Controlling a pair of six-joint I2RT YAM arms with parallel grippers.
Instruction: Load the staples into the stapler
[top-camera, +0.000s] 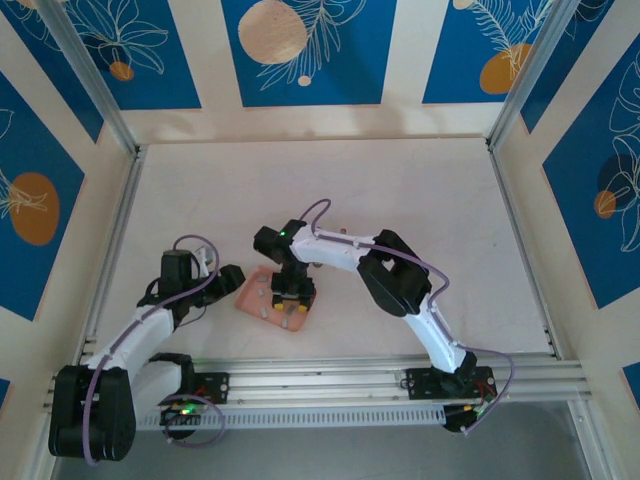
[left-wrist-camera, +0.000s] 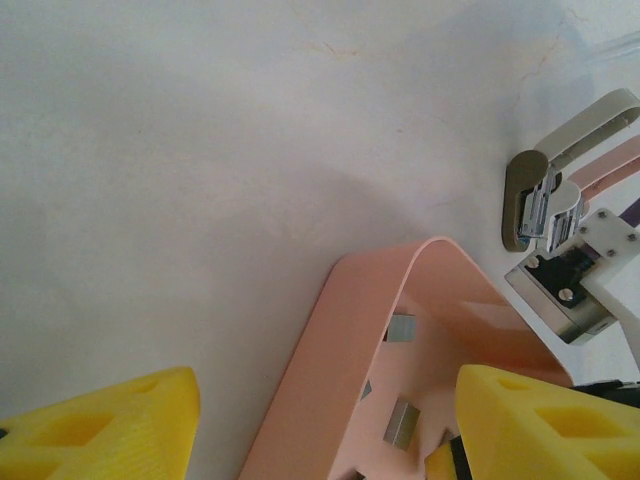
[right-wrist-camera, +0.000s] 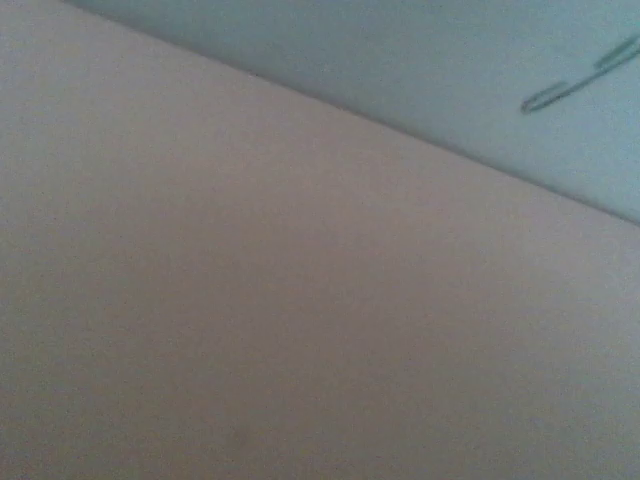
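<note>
The salmon-pink tray (top-camera: 262, 300) lies near the table's front, with several small grey staples (left-wrist-camera: 401, 423) on its floor. My left gripper (left-wrist-camera: 320, 430) is open. Its yellow fingertips (left-wrist-camera: 100, 430) hover by the tray's left wall. My right gripper (top-camera: 290, 300) points straight down into the tray, and its jaws are partly open. The grey stapler (left-wrist-camera: 535, 200) lies on the table just past the tray's far corner, beside the right gripper's white body. A blurred slim two-armed shape (right-wrist-camera: 570, 85) past the tray's edge looks like a thin looped wire.
White table (top-camera: 400, 200) with a low rail (top-camera: 120, 230) on the left and aluminium rails (top-camera: 350, 375) at the near edge. Blue patterned walls stand around it. The right arm (top-camera: 390, 280) arches over the table beside the tray.
</note>
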